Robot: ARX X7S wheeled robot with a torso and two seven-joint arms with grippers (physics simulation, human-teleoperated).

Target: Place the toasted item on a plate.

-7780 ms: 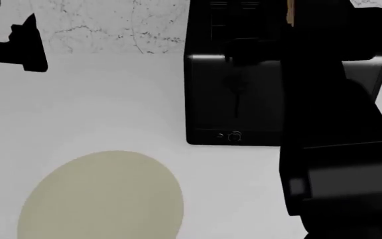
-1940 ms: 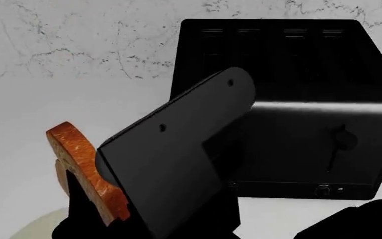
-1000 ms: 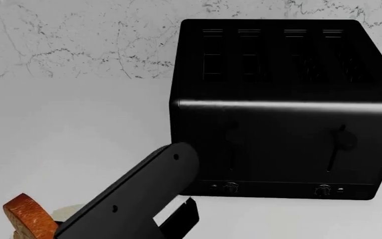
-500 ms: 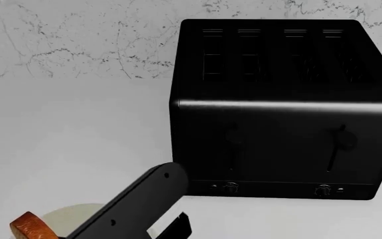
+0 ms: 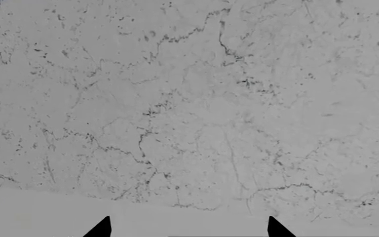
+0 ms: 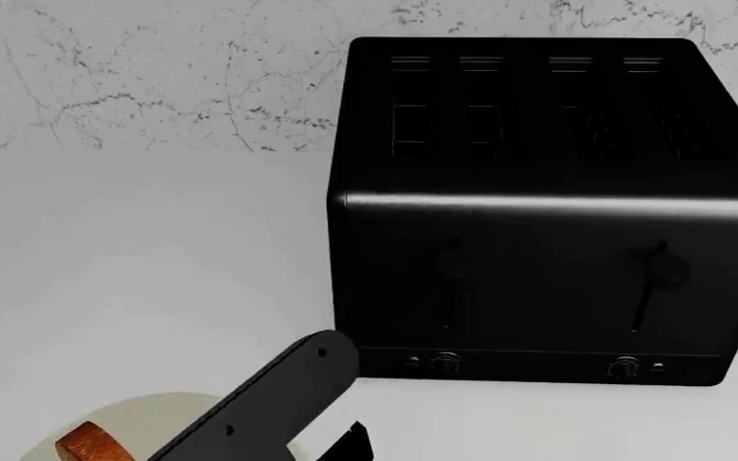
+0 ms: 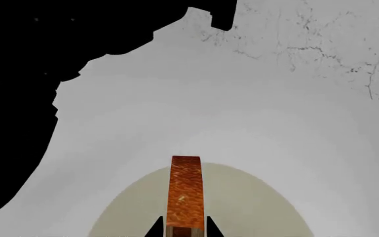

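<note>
White counter [image 6: 151,279] running into a grey-veined marble wall [image 6: 151,77], pretty bare setup. The big black toaster [image 6: 549,211] sat at the back right against that wall, four slots on top, two levers and a couple of small knobs along the front.

The toast [image 7: 185,195] was pinched on edge in the right gripper [image 7: 184,231], crust facing the wrist cam, the two finger tips showing tight on either side of the slice. It hung right over the plate [image 7: 255,207], which lay flat on the counter front-left of the toaster. In the head view only a sliver of toast [image 6: 91,443] and the plate's rim [image 6: 164,405] poked out from behind the right arm [image 6: 266,403] at the bottom edge. I couldn't tell whether the slice was already touching the plate or just above it. My guess is it was held vertical because that's how it sits in a slot, so letting go could leave it tipping over, which is fine as long as it falls inside the rim.

The left gripper [image 5: 188,229] was parked off to the side facing the wall, tips apart with nothing between them, out of the way.

Labels: none I could read. No brand on the toaster, and the knob markings were too small.
</note>
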